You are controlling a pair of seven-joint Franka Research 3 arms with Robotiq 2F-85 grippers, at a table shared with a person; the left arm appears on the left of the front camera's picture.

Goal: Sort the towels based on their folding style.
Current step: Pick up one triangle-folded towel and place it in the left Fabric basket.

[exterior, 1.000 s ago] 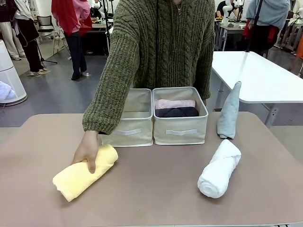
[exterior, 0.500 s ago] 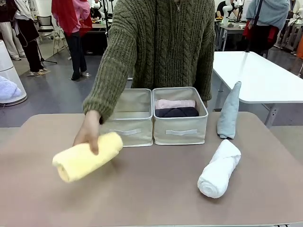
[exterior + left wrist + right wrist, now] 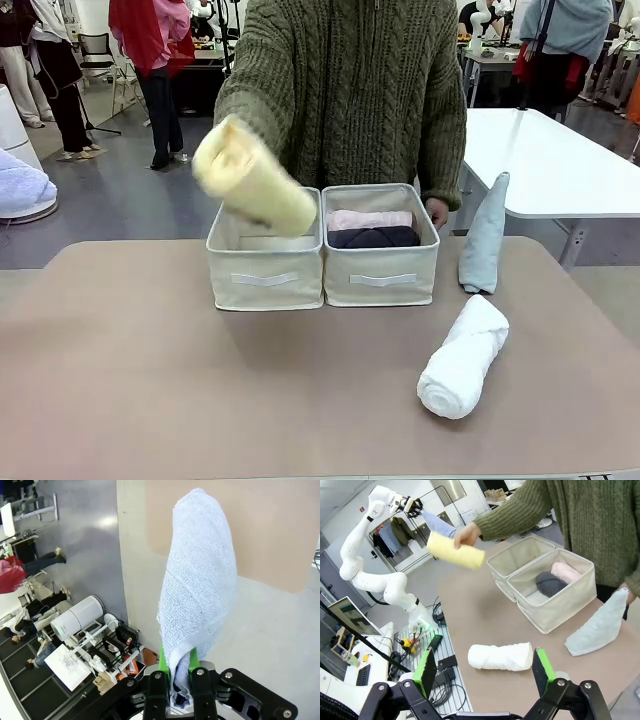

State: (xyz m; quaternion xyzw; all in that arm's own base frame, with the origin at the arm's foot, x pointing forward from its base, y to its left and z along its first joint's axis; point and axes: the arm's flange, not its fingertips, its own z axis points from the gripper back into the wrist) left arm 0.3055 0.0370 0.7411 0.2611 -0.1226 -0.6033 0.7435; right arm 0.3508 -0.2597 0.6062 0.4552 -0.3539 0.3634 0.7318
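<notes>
Left wrist view: left claw [image 3: 177, 664] clenched on a fluffy light blue cone-folded towel [image 3: 200, 580]; right claw [image 3: 484, 672] released, spread wide.

The yellow towel [image 3: 255, 178] is off the table [image 3: 150, 380], where it lay a second ago under the person's hand [image 3: 465, 534]. That hand now holds it in the air above the left bin [image 3: 265, 280], tilted with its lower end toward the bin's opening and blurred in the front view. The arm that reached down to the table's left part is raised across the chest, and at the front view's left edge the blue towel [image 3: 22, 186] reaches farther into the picture.
</notes>
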